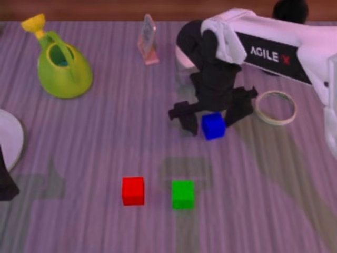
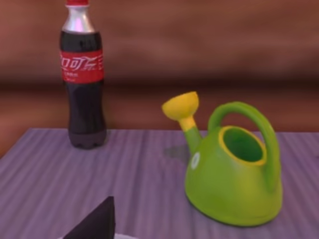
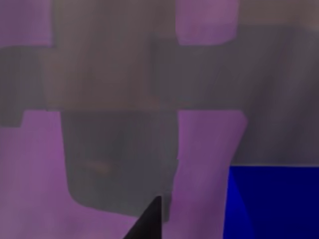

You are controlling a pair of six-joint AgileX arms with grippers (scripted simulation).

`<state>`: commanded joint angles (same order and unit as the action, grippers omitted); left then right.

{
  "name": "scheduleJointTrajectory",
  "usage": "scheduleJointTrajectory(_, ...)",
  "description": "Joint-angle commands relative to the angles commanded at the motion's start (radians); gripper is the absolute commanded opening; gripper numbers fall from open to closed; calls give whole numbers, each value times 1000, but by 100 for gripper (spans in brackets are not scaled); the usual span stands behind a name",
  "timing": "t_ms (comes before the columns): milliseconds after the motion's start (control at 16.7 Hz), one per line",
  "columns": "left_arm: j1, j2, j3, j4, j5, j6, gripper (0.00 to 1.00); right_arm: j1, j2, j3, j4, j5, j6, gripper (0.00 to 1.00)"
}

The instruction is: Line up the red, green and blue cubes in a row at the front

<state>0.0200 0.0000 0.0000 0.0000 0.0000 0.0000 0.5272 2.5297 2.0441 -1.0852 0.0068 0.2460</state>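
The right end effector (image 1: pixel 211 117) straddles the blue cube (image 1: pixel 214 126), fingers spread wide. The red cube (image 1: pixel 133 190) and green cube (image 1: pixel 182 194) sit side by side nearer the front. The left end effector (image 1: pixel 6 184) is parked at the left edge; whether it is wide or narrow I cannot tell.

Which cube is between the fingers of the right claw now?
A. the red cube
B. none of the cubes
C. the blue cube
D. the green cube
C. In the top view the blue cube sits between the spread fingers of the right claw, while the red cube and the green cube lie side by side nearer the front, apart from it.
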Motion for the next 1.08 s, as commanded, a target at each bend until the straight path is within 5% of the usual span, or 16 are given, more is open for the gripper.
scheduleJointTrajectory(300,0,0,0,0,0,0,100,0,0,0,0,0,0,2)
scheduleJointTrajectory(1080,0,0,0,0,0,0,100,4,-39,71,-81,5,-5,0)
